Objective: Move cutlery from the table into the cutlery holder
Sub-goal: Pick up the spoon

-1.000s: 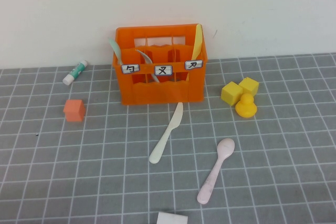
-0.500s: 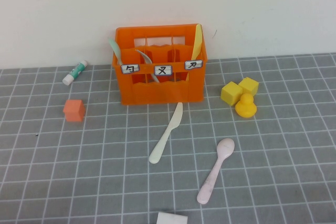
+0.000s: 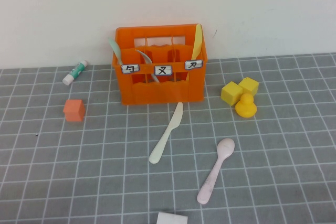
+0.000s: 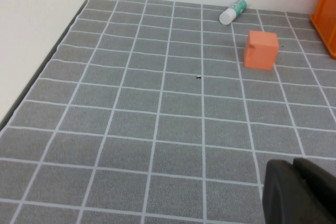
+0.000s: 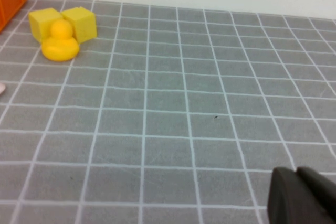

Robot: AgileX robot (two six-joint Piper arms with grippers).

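- High view: nothing has moved vs. a sec ago. Cutlery holder (image 3: 160, 72) sits upper centre of frame, by the back wall.
- Yellow knife (image 3: 197, 40) stands in its right compartment; grey-blue fork (image 3: 144, 57) in the middle one.
- Cream-white knife (image 3: 167, 132) lies flat on the table (image 3: 79, 171), centre frame, tip just beside the holder's front. Pale pink spoon (image 3: 215, 170) lies lower right of centre, apart from the knife.
- Left gripper (image 4: 296, 192) shows in the lower right corner of the left wrist view, closed, empty, above bare grid.
- Right gripper (image 5: 302, 196), lower right corner of the right wrist view: closed too, holding nothing.
- Meaning: approx. halfway; two pcs left, no reach begun.
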